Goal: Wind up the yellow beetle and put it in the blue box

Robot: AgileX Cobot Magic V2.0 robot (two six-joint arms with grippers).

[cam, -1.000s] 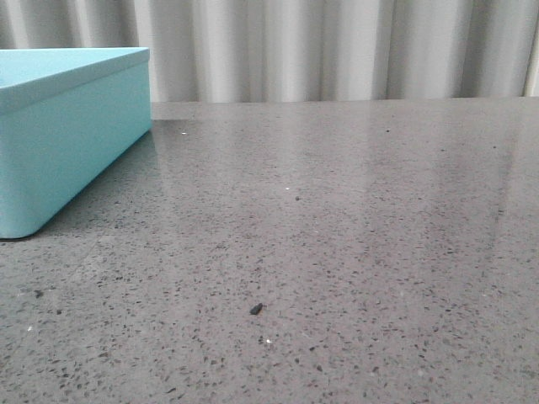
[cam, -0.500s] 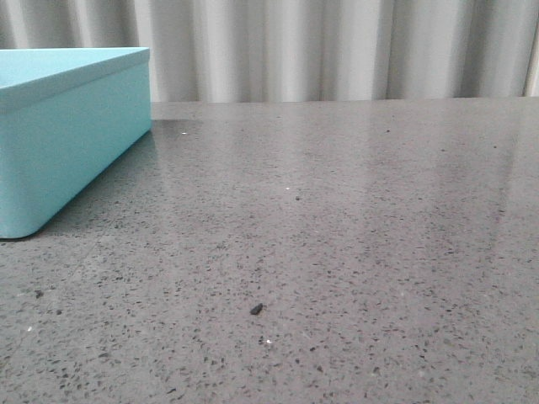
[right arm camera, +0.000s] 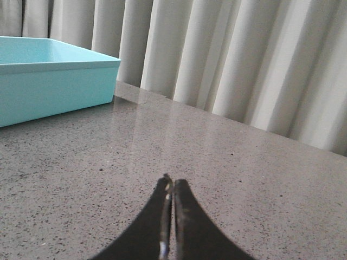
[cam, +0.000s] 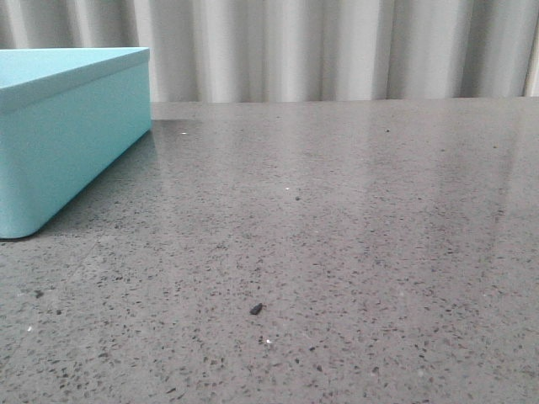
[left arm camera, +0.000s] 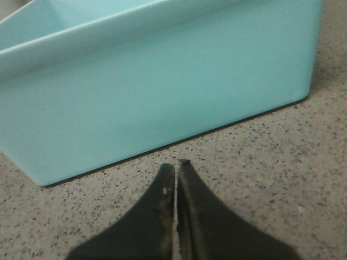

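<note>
The blue box (cam: 63,135) stands at the far left of the grey speckled table; it is light turquoise with rounded corners. The left wrist view shows the blue box (left arm camera: 162,81) close up, its long side wall just beyond my left gripper (left arm camera: 175,167), which is shut with nothing between its black fingers, low over the table. My right gripper (right arm camera: 172,181) is shut and empty too, over bare tabletop, with the blue box (right arm camera: 54,81) farther off to one side. The yellow beetle is out of view in every frame. Neither gripper shows in the front view.
A pleated light grey curtain (cam: 337,50) runs behind the table's far edge. A small dark crumb (cam: 256,309) lies on the grey speckled table (cam: 354,236) near the front.
</note>
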